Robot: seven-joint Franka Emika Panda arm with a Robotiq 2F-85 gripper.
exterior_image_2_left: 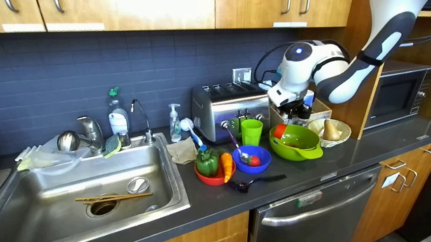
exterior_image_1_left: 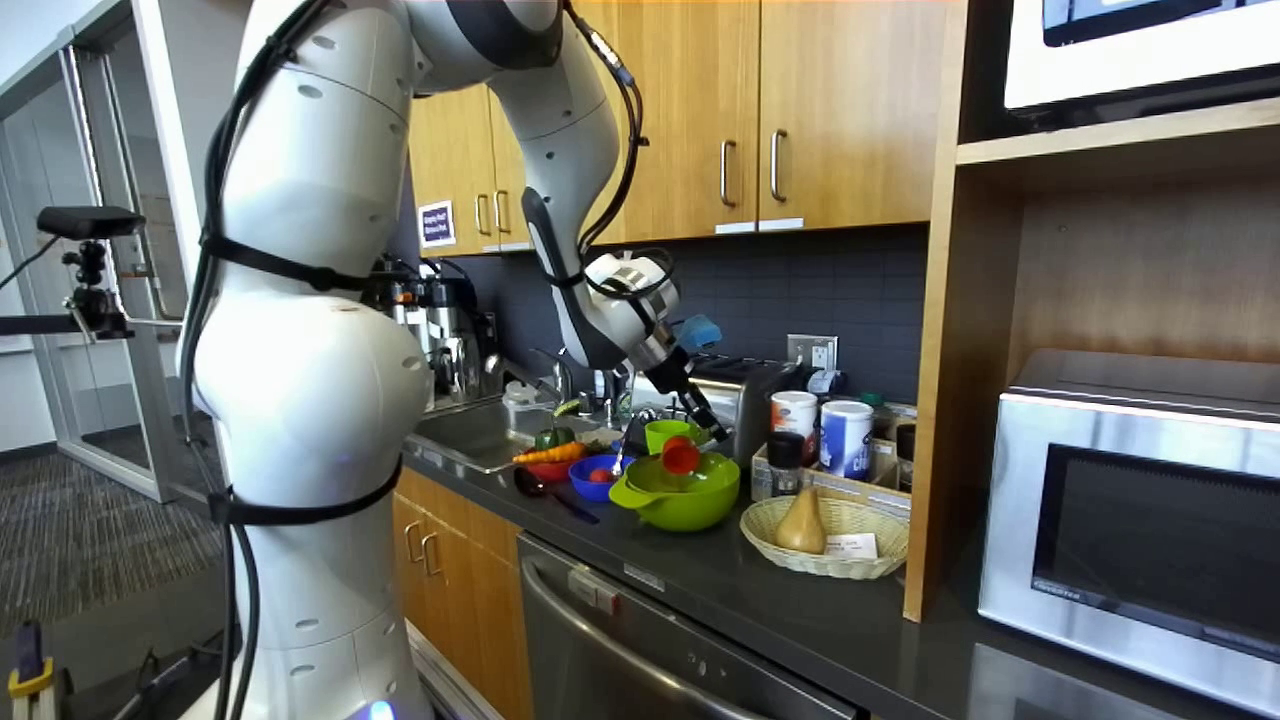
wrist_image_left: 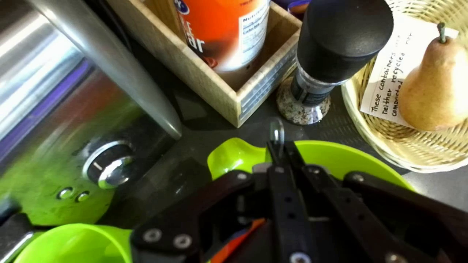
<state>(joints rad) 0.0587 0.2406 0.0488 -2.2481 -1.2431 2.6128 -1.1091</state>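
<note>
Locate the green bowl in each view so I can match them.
In an exterior view: green bowl just right of centre, lower half.
In an exterior view: green bowl right of centre.
In the wrist view: green bowl central, partly behind the hand.
Shared landmark: pear.

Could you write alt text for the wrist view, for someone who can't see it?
Black jaws at the bottom are shut on the handle of a red cup, above a green bowl. Beyond stand a black-topped grinder and a wooden box; a pear in a wicker basket is at right, a toaster at left.
</note>
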